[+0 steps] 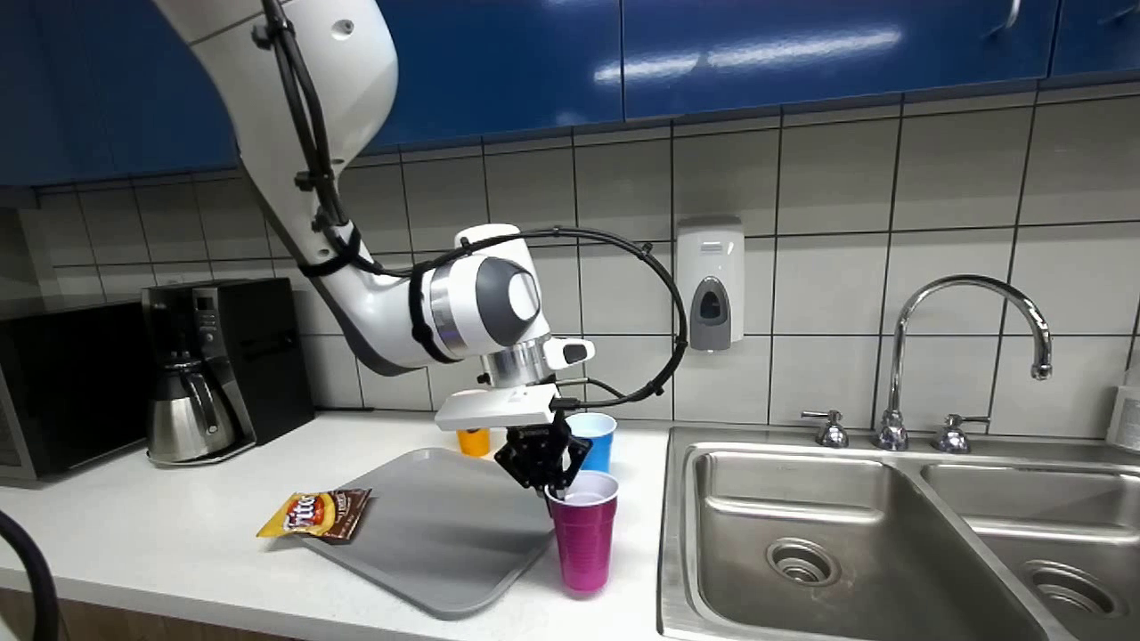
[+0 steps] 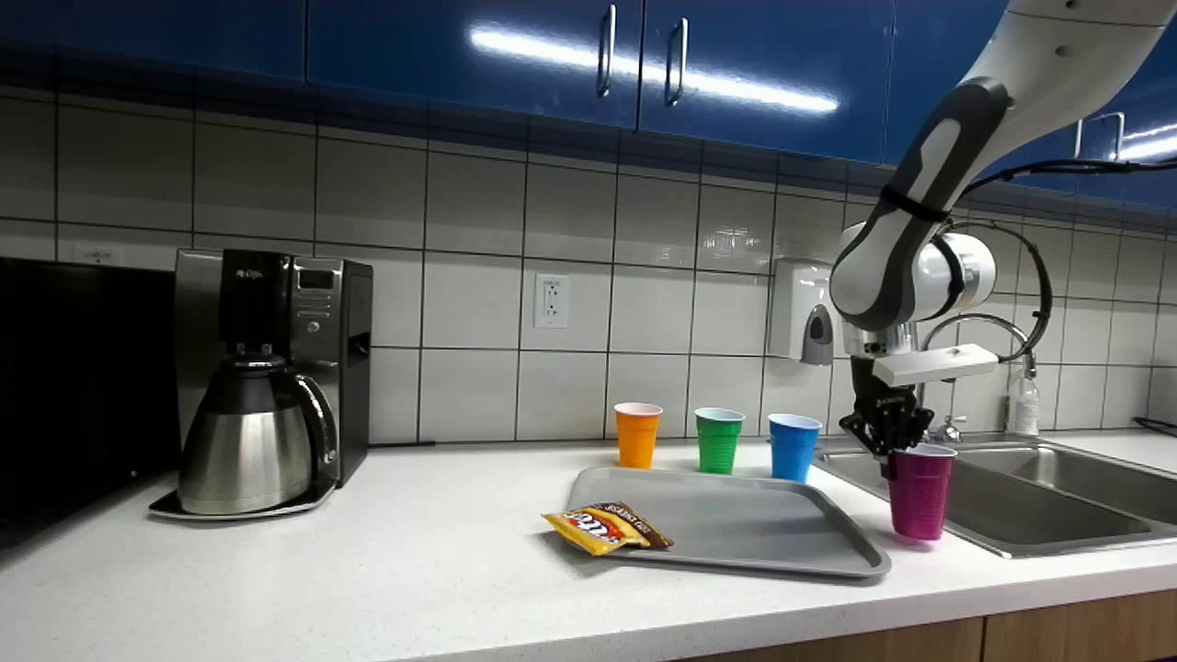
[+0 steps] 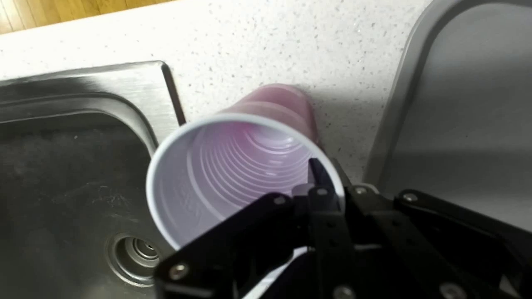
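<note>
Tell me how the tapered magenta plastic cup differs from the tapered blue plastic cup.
Hold: the black pincer grips the tapered magenta plastic cup by its rim, while the tapered blue plastic cup stands free.
Place: the magenta cup is between the flat grey tray and steel double sink; the blue cup is nearer the pale tiled wall.
Colour: the magenta cup is purplish, the blue cup bright blue.
Both are open-topped, roughly upright.

- The purple cup (image 1: 586, 545) looked like shiny plastic, ribbed inside.
- At its nine o'clock, from where I stood, lay a smooth, matt plastic tray (image 1: 445, 530).
- At three o'clock, the metal sink (image 1: 679, 534) had a soft sheen.
- Toward twelve, the cabinets (image 1: 508, 67) were glossy.
</note>
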